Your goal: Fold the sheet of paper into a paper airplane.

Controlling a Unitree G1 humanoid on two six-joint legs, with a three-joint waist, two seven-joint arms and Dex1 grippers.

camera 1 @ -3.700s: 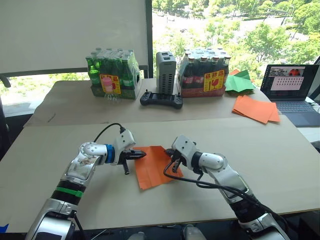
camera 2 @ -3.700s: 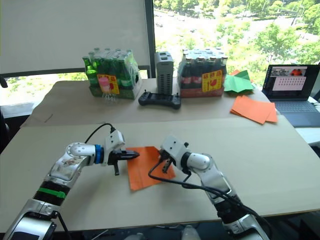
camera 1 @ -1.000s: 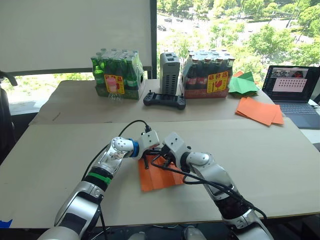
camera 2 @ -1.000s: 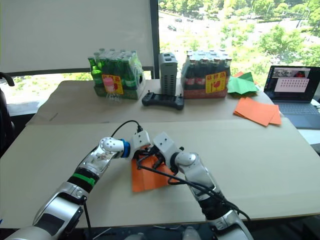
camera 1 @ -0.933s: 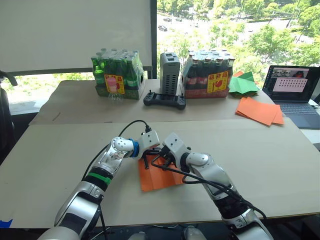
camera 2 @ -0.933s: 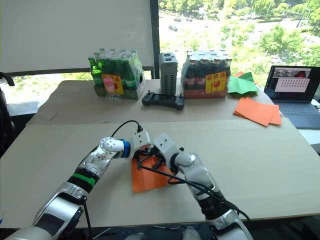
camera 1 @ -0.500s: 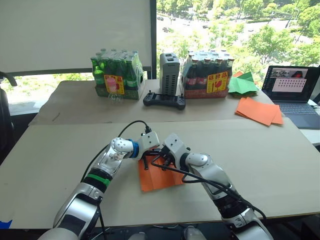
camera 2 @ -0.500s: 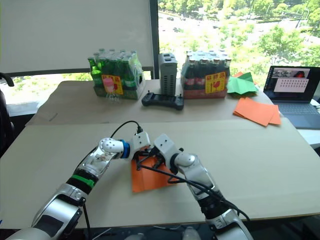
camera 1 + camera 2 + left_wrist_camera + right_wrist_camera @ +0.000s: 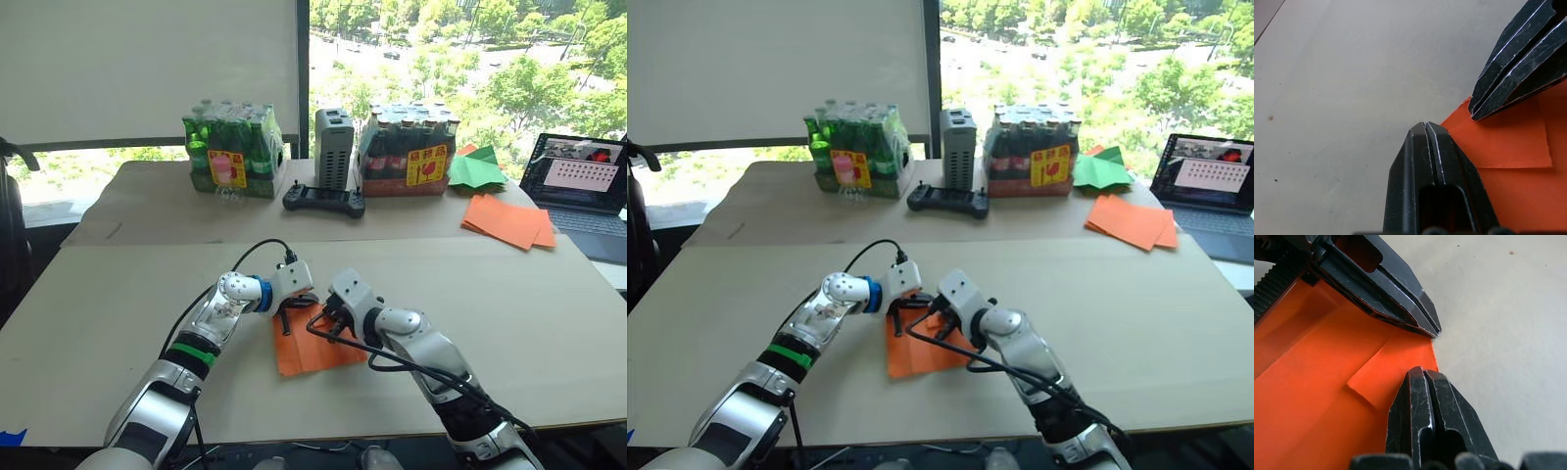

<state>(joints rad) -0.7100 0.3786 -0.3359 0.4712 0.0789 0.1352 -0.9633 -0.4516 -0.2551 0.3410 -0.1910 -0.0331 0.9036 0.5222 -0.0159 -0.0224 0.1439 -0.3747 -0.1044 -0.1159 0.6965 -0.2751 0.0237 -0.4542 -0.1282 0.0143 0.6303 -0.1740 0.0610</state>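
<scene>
The orange sheet of paper (image 9: 312, 351) lies flat on the near table, with a small folded flap at its far corner (image 9: 1376, 377). My left gripper (image 9: 297, 301) is shut, its tips (image 9: 1425, 129) resting at that corner's edge. Coming from the other side, my right gripper (image 9: 327, 320) is also shut, and its tips (image 9: 1422, 374) press down on the flap. The two sets of tips sit a short gap apart. Nothing shows between either pair of fingers.
On the far table stand a pack of green bottles (image 9: 230, 147), a grey box (image 9: 333, 147), a pack of dark bottles (image 9: 407, 157) and a black controller (image 9: 323, 199). A stack of orange sheets (image 9: 505, 220), green paper (image 9: 477, 168) and a laptop (image 9: 583, 186) are at the far right.
Since the oldest frames both grippers have come together at the paper's far corner. Over the last second the right one has moved a little away from the left; the camera has shifted slightly.
</scene>
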